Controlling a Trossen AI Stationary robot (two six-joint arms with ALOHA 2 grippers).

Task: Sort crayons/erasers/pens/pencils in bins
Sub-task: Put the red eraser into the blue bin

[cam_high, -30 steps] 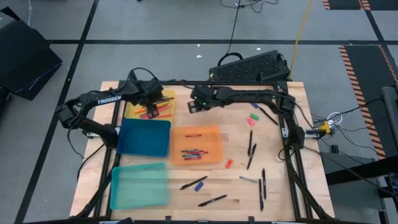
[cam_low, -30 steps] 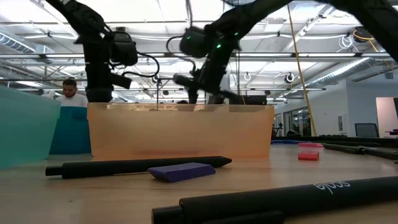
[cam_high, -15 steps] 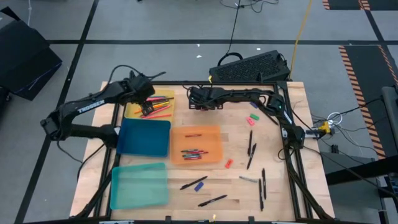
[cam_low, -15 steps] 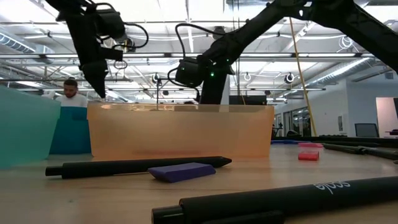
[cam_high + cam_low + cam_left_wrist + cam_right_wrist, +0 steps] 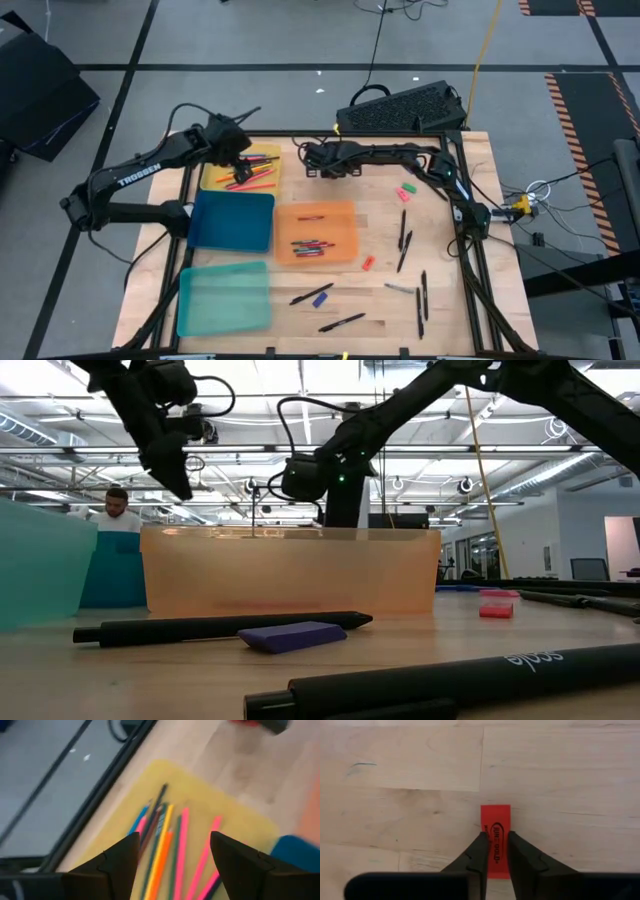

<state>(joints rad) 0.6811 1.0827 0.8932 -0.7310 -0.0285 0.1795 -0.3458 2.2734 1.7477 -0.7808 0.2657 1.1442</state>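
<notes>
Red eraser (image 5: 495,840) is lying on the counter (image 5: 410,765), pinched by the right hand (image 5: 494,851); left hand (image 5: 172,862) is hovering wide open above the pencils (image 5: 181,845) in the yellow bin (image 5: 240,827).

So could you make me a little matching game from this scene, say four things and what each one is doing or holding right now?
Things:
1. yellow bin
2. orange bin
3. teal bin
4. right gripper

States:
a. looks empty
b. closing on a red eraser
c. holds long bright pencils
d. holds short crayons

Pairs: 1-c, 2-d, 3-a, 4-b
</notes>
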